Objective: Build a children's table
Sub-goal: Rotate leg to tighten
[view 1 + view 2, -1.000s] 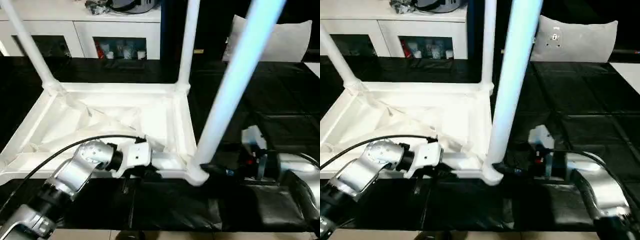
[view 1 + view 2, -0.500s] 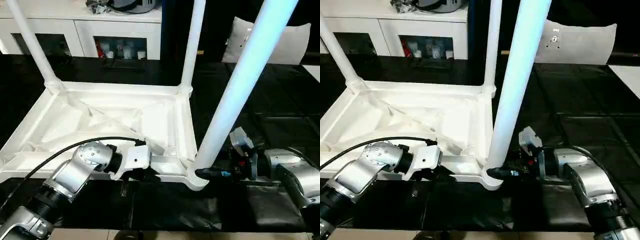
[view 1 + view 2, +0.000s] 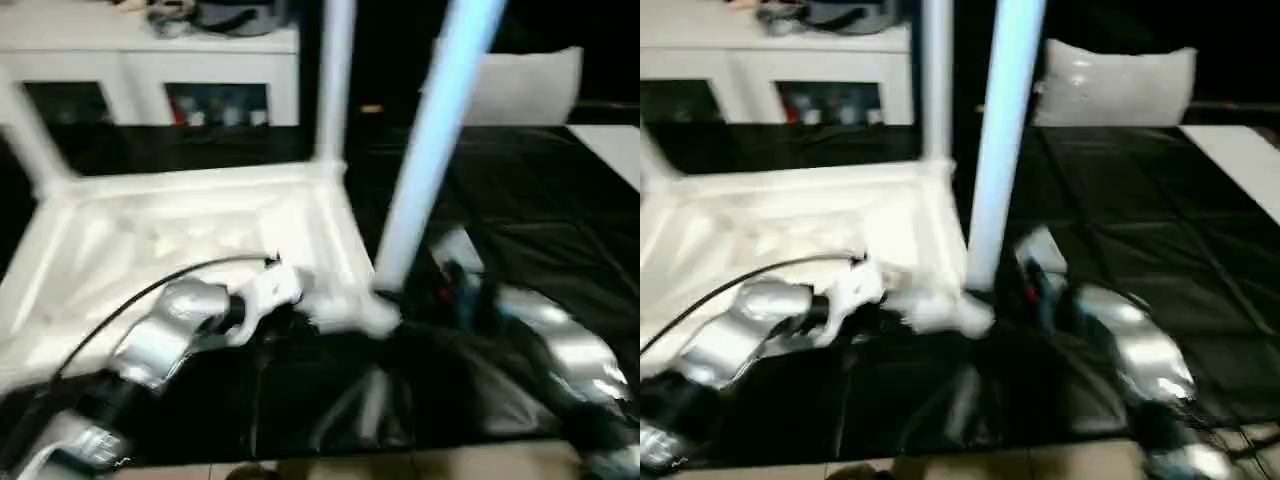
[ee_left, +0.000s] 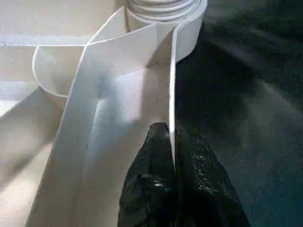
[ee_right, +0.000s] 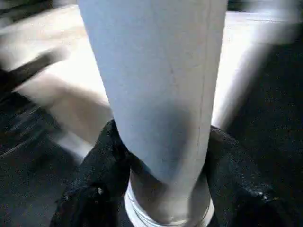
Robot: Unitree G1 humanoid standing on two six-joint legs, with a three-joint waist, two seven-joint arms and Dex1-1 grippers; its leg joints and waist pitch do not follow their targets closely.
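Observation:
The children's table [image 3: 180, 230] lies upside down on a black mat, ribbed underside up. Three white legs stand in its corner sockets: far left [image 3: 25, 130], far right [image 3: 335, 80] and near right [image 3: 430, 130]. My left gripper [image 4: 171, 130] is shut on the thin near rim wall [image 4: 171, 71], just short of the near-right socket [image 4: 163, 9]. My right gripper [image 5: 161, 137] holds the near-right leg [image 5: 156, 71] at its base, one black finger [image 5: 106, 156] pressed on each side. In the head views it sits at the socket [image 3: 400, 300].
A white cabinet [image 3: 150, 60] with glass doors stands behind the table. A white cushion [image 3: 520, 85] leans at the back right. The black mat [image 3: 560, 200] stretches to the right, with pale floor [image 3: 400, 465] along its near edge.
My right gripper has moved in to the near-right leg's base and closed round it. The left gripper stays on the rim. The camera has swung, shifting the whole picture.

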